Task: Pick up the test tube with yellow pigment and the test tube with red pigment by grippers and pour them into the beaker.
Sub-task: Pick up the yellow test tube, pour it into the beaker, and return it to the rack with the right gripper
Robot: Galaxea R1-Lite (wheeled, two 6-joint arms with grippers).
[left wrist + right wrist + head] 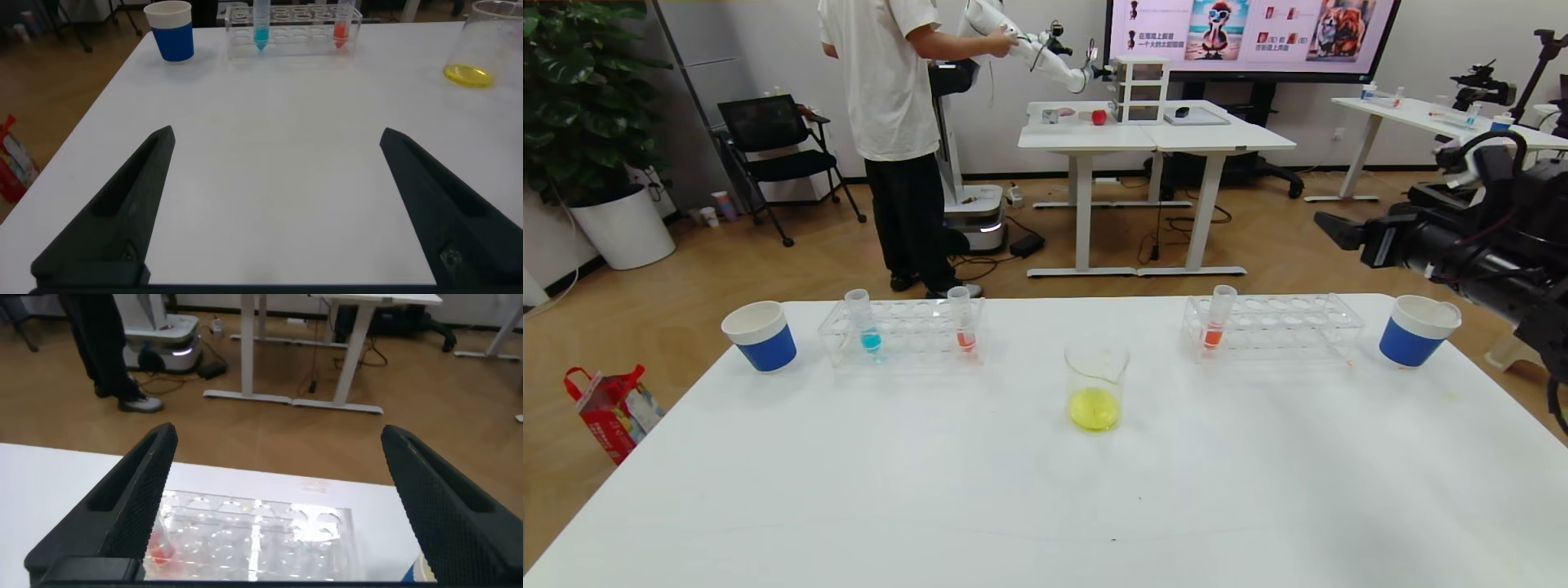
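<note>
The beaker (1097, 384) stands mid-table with yellow liquid in its bottom; it also shows in the left wrist view (482, 49). No tube with yellow pigment is in view. One red-pigment tube (961, 320) stands in the left rack (903, 331), another (1218, 318) in the right rack (1274, 325). My right gripper (1339, 233) hangs open and empty above and behind the right rack, which shows under it in the right wrist view (253, 539) with red liquid (163, 549). My left gripper (278, 135) is open over bare table, outside the head view.
A blue-liquid tube (864, 322) stands in the left rack. Blue-and-white paper cups stand at the far left (761, 335) and far right (1417, 329). The white table (1013, 506) has free room in front of the beaker. A person stands beyond the table.
</note>
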